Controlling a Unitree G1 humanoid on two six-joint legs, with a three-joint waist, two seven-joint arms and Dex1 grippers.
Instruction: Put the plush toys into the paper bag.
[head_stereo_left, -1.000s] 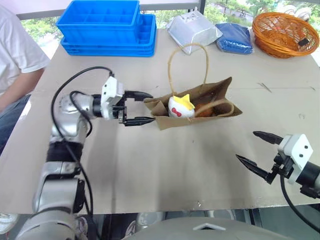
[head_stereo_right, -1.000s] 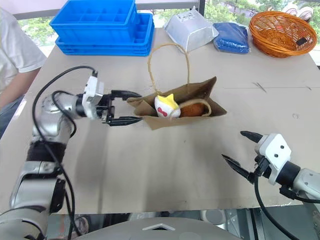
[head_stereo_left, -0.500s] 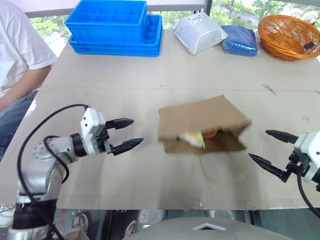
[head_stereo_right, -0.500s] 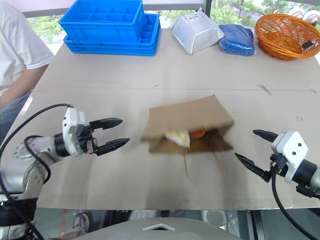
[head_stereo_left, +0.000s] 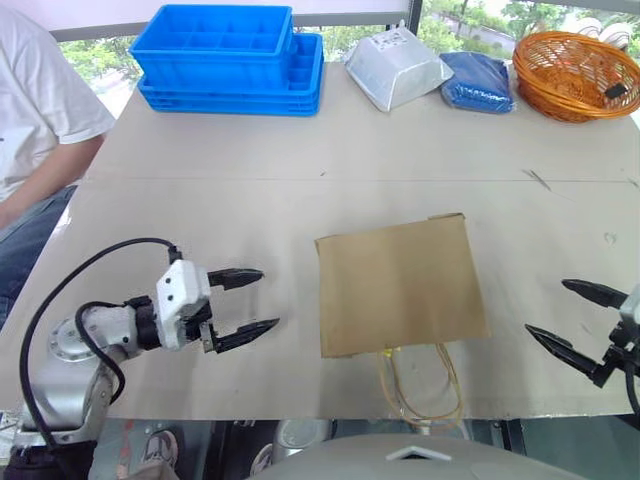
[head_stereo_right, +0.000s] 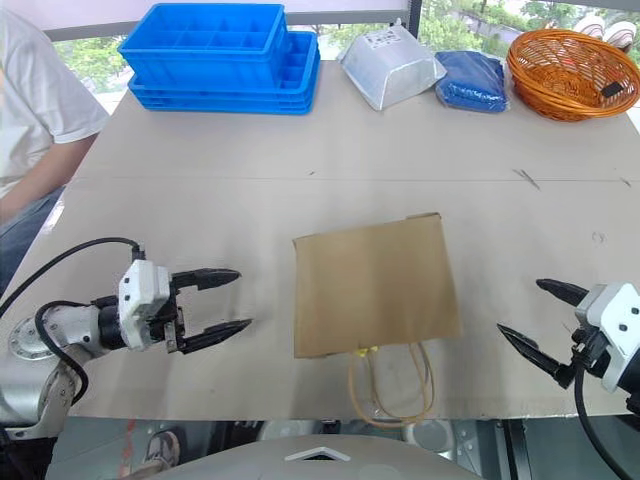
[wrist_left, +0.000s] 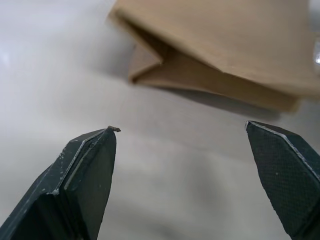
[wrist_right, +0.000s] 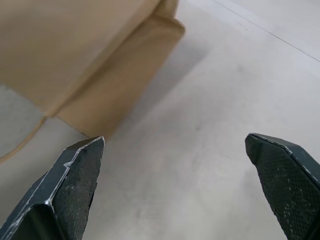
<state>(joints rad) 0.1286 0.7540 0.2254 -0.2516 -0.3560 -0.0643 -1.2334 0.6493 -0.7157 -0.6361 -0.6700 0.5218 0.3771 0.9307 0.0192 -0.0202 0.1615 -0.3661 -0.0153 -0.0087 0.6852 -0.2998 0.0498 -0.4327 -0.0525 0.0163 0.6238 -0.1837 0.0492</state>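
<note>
I see the paper bag (head_stereo_left: 400, 284) lying flat on its side in the middle of the desk (head_stereo_left: 300, 150). Its two cord handles (head_stereo_left: 420, 385) trail off the near end, toward me, and reach the near edge of the desk. A tiny bit of yellow (head_stereo_right: 367, 350) peeks out at the bag's near end, right where the handles start. I think that is the white toy with yellow tips, but I cannot be sure. I cannot see the brown toy, so I cannot tell where it is.

My left gripper (head_stereo_left: 250, 302) hangs over the desk to the left of the bag, near it but not touching. Its jaws are wide apart and hold nothing. It points toward the bag. From the left wrist camera I see one corner of the bag ahead, between the two black fingers (wrist_left: 85, 175).

My right gripper (head_stereo_left: 572, 318) is over the desk to the right of the bag, near the right edge. Its jaws are wide apart too, with nothing between them. It also points toward the bag and does not touch it.

At the far side of the desk there are stacked blue trays (head_stereo_left: 225, 55), a white tub (head_stereo_left: 397, 65), a folded blue cloth (head_stereo_left: 478, 78) and an orange basket (head_stereo_left: 575, 70). A person in a white shirt (head_stereo_left: 40, 110) sits at the left side of the desk.
</note>
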